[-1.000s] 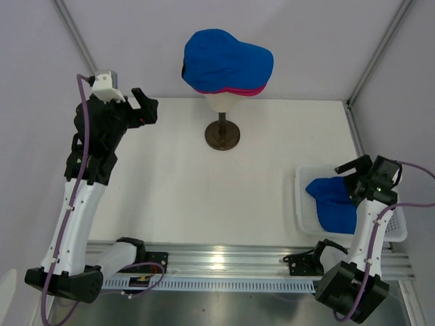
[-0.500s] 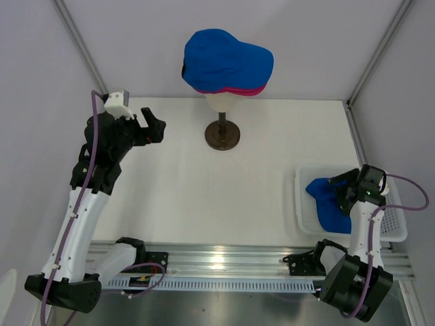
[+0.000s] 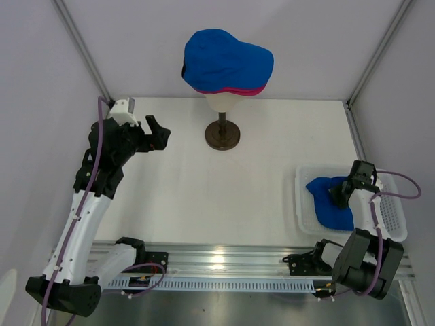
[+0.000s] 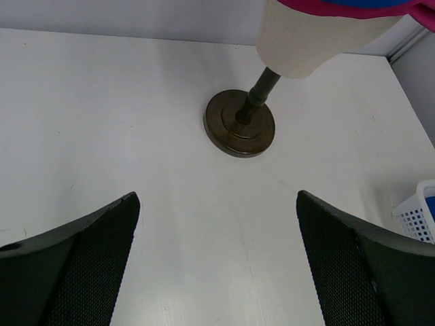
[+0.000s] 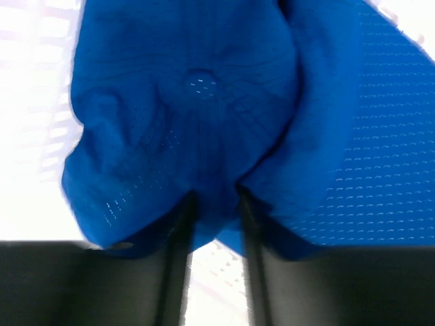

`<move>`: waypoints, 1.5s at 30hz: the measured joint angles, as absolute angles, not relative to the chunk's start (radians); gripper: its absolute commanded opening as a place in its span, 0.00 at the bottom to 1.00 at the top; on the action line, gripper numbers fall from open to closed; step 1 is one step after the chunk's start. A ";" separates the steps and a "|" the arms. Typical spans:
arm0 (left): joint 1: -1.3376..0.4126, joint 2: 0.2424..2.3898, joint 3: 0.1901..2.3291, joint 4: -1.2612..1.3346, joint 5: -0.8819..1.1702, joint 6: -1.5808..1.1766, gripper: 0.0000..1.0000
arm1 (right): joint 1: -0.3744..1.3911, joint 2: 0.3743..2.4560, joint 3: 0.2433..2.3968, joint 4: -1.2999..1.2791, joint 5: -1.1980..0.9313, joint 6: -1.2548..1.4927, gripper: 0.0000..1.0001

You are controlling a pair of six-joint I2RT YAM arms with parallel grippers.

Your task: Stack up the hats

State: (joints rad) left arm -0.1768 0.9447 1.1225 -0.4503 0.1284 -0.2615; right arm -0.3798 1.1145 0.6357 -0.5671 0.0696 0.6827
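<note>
The left arm (image 3: 81,217) and right arm (image 3: 372,219) are showing white links, black joints, purple cables (image 3: 100,122). The left gripper (image 4: 217,195) is showing black, meshed fingers (image 4: 75,272).

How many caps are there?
3: one blue cap on the mannequin head, a pink cap beneath it, a second blue cap in the white basket. Others may hide underneath.

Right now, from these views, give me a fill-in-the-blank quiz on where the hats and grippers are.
The loose blue cap pinched by the right gripper lies in the white ____. On the mannequin head, the top blue cap covers a ____ cap. The left gripper hovers with jaws ____.
Answers: basket, pink, open.
</note>
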 measured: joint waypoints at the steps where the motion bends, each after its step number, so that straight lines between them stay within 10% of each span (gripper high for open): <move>1: -0.177 0.944 1.122 -0.448 0.130 -0.262 1.00 | -0.376 1.127 0.636 -0.566 0.076 0.674 0.14; 3: -0.177 0.944 1.122 -0.443 0.137 -0.262 0.99 | -0.373 1.136 0.636 -0.566 0.083 0.667 0.00; 15: -0.196 0.973 1.107 -0.429 0.157 -0.266 0.97 | -0.282 0.889 0.890 -0.722 0.063 0.588 0.00; 25: -0.594 1.089 1.279 -0.455 0.087 -0.264 0.96 | -0.241 0.871 1.240 -0.688 -0.233 0.404 0.00; 45: -0.715 1.365 1.129 0.025 0.106 -0.807 0.85 | -0.057 1.007 1.143 -0.521 -0.668 0.203 0.00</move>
State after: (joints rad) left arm -0.7147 1.3651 1.1290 0.0254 0.1059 -0.8074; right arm -0.0574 1.0069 1.1427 -0.5209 -0.6682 0.2028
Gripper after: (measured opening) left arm 0.861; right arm 0.008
